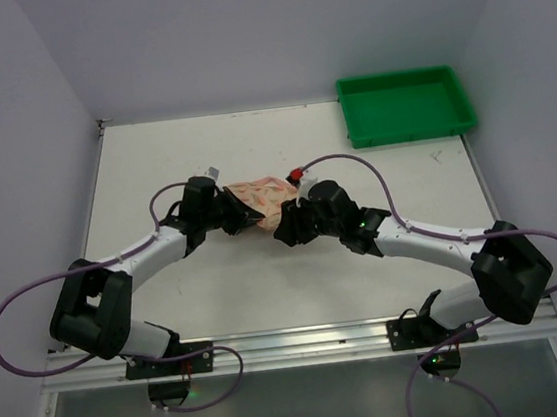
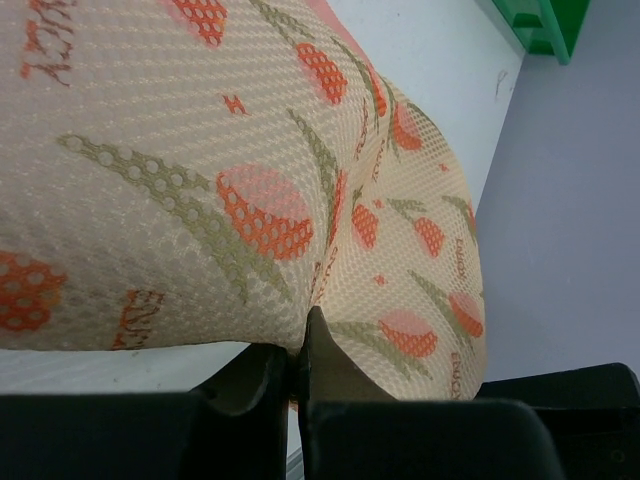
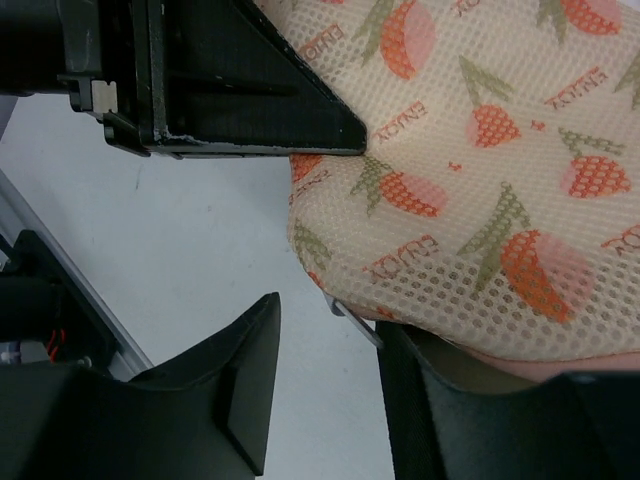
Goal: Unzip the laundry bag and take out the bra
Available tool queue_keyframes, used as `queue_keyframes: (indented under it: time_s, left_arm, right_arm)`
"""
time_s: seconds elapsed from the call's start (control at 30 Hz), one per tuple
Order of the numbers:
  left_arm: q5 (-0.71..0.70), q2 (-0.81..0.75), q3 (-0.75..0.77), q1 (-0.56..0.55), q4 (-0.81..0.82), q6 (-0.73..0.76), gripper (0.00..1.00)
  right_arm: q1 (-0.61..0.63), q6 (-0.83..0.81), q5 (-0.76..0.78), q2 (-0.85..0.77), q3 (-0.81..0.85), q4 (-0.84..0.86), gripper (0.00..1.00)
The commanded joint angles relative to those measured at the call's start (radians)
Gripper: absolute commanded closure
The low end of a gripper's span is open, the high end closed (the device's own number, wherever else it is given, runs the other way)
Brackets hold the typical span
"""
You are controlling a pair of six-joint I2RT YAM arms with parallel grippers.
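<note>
The laundry bag, cream-pink mesh with an orange-red tulip print, lies at the table's middle between both arms. My left gripper is at its left end. In the left wrist view it is shut on a fold of the bag. My right gripper is at the bag's near right side. In the right wrist view it is open, and the bag's edge rests over its right finger. A thin metal zip pull sticks out beside that finger. The bra is hidden.
A green plastic tray stands at the far right of the table and its corner shows in the left wrist view. The left gripper's black body sits close beside the right gripper. Walls enclose the table on three sides.
</note>
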Motion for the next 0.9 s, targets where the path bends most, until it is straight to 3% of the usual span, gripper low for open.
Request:
queue_keyframes:
  time_s: [0.0, 0.2, 0.33, 0.73, 0.87]
  left_arm:
    - [0.046, -0.037, 0.047, -0.009, -0.025, 0.038, 1.0]
    - [0.025, -0.034, 0.068, -0.007, -0.076, 0.088, 1.0]
    - [0.017, -0.014, 0.088, -0.001, -0.102, 0.136, 1.0]
    - [0.089, 0.081, 0.159, 0.101, -0.134, 0.369, 1.0]
    - [0.138, 0.185, 0.234, 0.105, -0.122, 0.471, 1.0]
  right_arm:
    - [-0.002, -0.037, -0.015, 0.003, 0.056, 0.047, 0.58]
    - [-0.024, -0.069, 0.002, -0.017, 0.031, 0.014, 0.79]
    - [-0.047, -0.098, 0.005, -0.049, -0.005, -0.022, 1.0]
    - [-0.128, -0.114, 0.011, -0.177, -0.148, -0.144, 1.0]
    - [-0.131, -0.086, -0.007, -0.169, -0.144, -0.13, 1.0]
